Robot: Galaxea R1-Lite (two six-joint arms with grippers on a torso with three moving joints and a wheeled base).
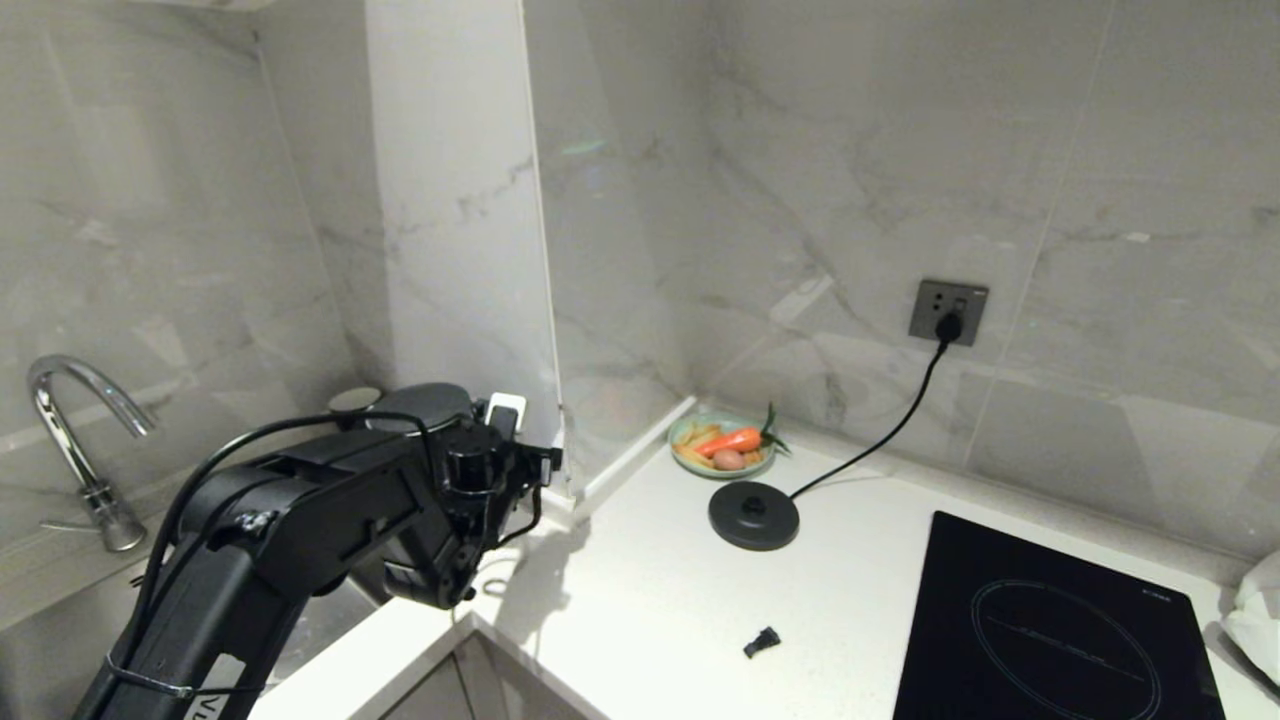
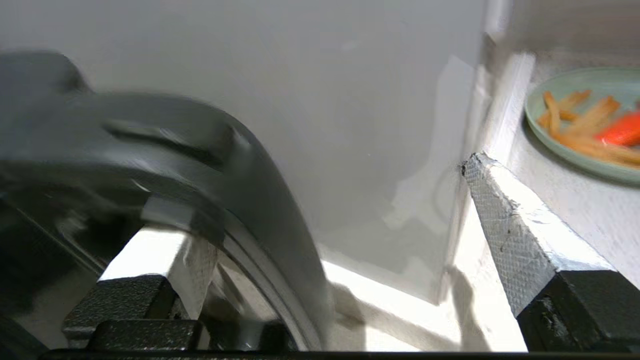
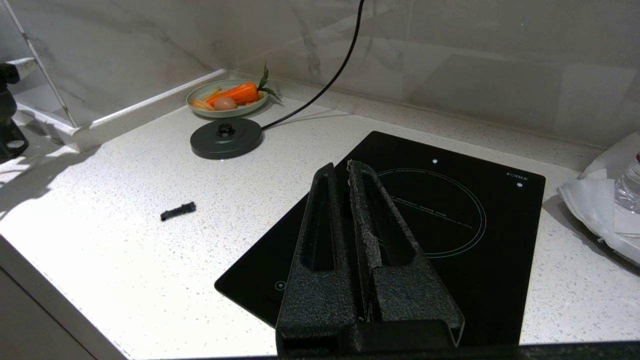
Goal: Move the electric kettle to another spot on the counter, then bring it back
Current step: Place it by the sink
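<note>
Most of the black electric kettle [image 1: 420, 404] is hidden behind my left arm at the counter's [image 1: 650, 600] left corner, by the wall pillar; only its flat lid shows. In the left wrist view its curved black handle [image 2: 260, 200] arcs across close to one white finger pad [image 2: 160, 255]. The other finger [image 2: 505, 220] stands far off to the side. My left gripper [image 2: 320, 200] is open wide, with its jaws apart at the handle. My right gripper [image 3: 342, 167] is shut and empty, parked above the hob [image 3: 440, 215].
The round black corded base [image 1: 753, 515] sits empty near a green plate of carrot and vegetables [image 1: 722, 445]; its cord runs to a wall socket [image 1: 948, 312]. A small black piece [image 1: 762, 641] lies on the counter. A tap [image 1: 80, 440] stands far left, a white bag [image 1: 1255, 615] far right.
</note>
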